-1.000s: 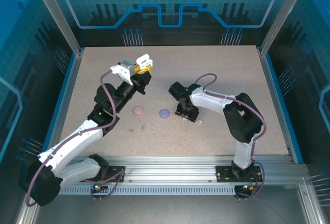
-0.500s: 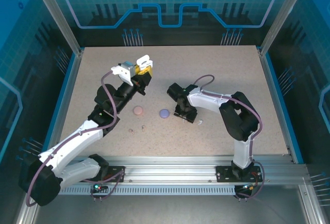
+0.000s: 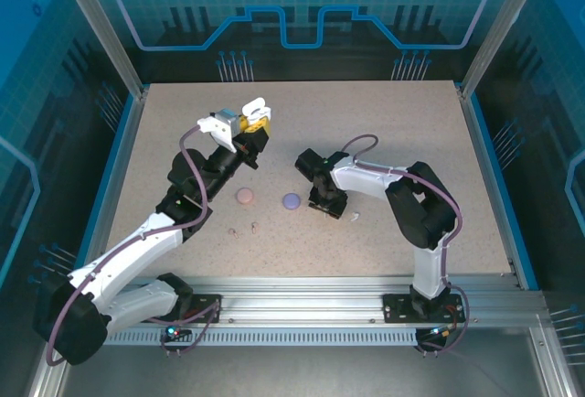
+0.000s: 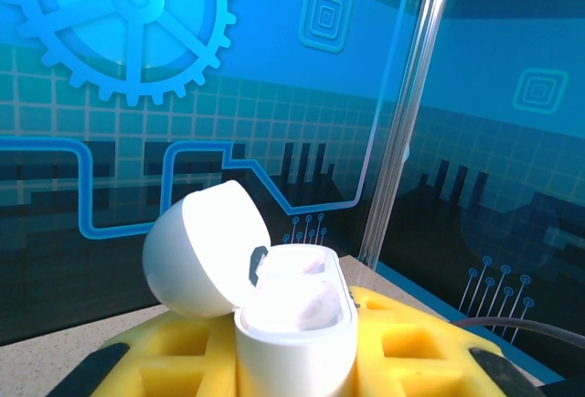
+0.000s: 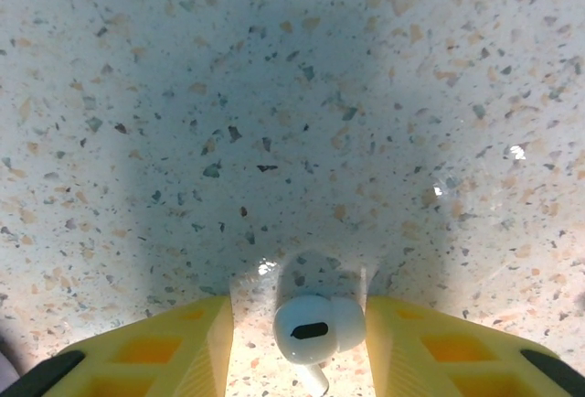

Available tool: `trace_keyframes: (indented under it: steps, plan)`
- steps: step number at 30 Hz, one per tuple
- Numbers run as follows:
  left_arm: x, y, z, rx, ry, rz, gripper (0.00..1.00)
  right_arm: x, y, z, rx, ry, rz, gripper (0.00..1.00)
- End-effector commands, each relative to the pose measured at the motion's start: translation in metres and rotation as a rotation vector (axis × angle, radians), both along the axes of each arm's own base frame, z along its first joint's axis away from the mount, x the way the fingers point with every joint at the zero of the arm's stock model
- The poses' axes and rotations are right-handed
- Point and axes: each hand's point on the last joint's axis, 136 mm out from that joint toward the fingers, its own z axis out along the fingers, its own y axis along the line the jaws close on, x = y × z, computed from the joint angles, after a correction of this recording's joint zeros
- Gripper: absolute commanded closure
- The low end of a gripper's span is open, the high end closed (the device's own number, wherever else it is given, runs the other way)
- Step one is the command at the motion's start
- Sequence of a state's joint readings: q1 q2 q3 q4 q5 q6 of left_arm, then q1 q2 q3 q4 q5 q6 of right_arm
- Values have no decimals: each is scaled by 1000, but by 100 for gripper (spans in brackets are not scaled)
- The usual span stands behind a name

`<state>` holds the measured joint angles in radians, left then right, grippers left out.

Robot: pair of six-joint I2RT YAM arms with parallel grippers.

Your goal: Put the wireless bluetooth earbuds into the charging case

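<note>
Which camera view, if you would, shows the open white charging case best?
The left wrist view: the white charging case is close up, lid open, held by the left gripper. The top external view shows it as a small white shape at that gripper's tip; the right wrist camera faces a white earbud.

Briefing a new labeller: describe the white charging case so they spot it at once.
On the speckled table, find the left gripper, raised toward the far left. Clamped in it is the white charging case. Unlike the pink case and purple case lying at mid-table, it is white, held up, with its lid hinged open.
</note>
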<state>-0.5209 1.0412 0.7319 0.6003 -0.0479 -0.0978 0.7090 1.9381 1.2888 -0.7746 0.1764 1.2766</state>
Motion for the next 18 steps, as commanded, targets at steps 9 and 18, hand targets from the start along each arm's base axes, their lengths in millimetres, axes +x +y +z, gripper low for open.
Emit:
trace_keyframes:
  steps: [9, 18]
  plan:
    - [-7, -3, 11, 7, -47, -23, 100, -5, -13, -11, -78, 12, 125, 55]
    - [-6, -5, 8, 10, -39, -32, 100, -4, -18, -14, -81, 12, 109, 57]
